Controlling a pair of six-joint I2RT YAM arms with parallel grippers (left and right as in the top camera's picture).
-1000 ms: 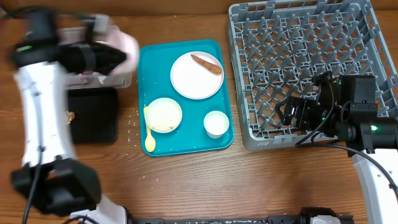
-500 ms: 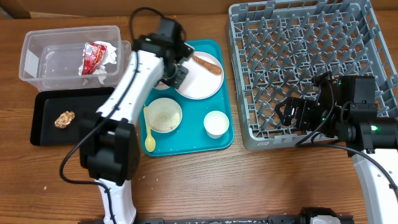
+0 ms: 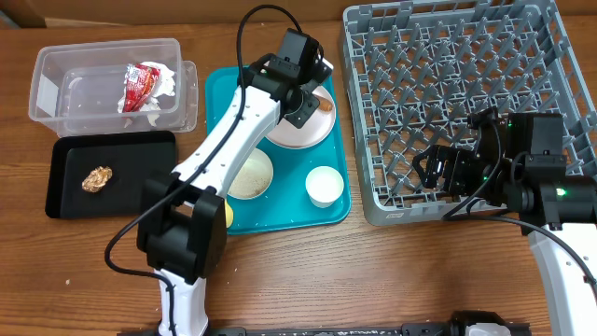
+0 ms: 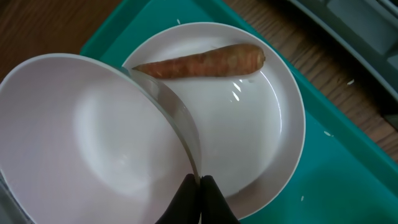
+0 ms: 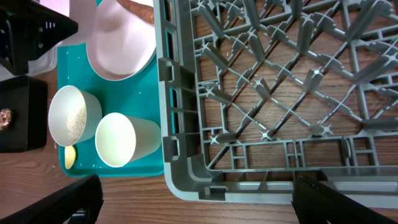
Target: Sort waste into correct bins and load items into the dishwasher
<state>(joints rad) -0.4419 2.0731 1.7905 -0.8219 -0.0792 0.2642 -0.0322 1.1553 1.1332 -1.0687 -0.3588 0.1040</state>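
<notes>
My left gripper [image 4: 200,183] is shut on the rim of an empty white bowl [image 4: 93,143] and holds it tilted just above the white plate [image 4: 261,130]. An orange-brown carrot [image 4: 199,62] lies on that plate. From overhead the left gripper [image 3: 306,105] is over the plate [image 3: 294,135] on the teal tray. A second bowl [image 3: 250,177] holds rice, next to the white cup [image 3: 324,185] and the yellow spoon [image 3: 227,215]. The clear tub [image 3: 65,89] holds the red-and-white wrapper [image 3: 145,86]. The black tray [image 3: 131,177] holds the brown lump [image 3: 96,177]. My right gripper [image 3: 437,170] is open over the grey rack's [image 3: 457,84] front-left corner.
The teal tray [image 3: 280,213] lies between the bins and the rack. The right wrist view shows the rack corner [image 5: 186,174], the cup [image 5: 118,140] and the rice bowl [image 5: 71,115]. A few rice grains lie on the table by the tray's left edge [image 3: 196,182].
My left arm has swung right from over the clear tub to over the plate, carrying the white bowl. The right arm has not moved.
</notes>
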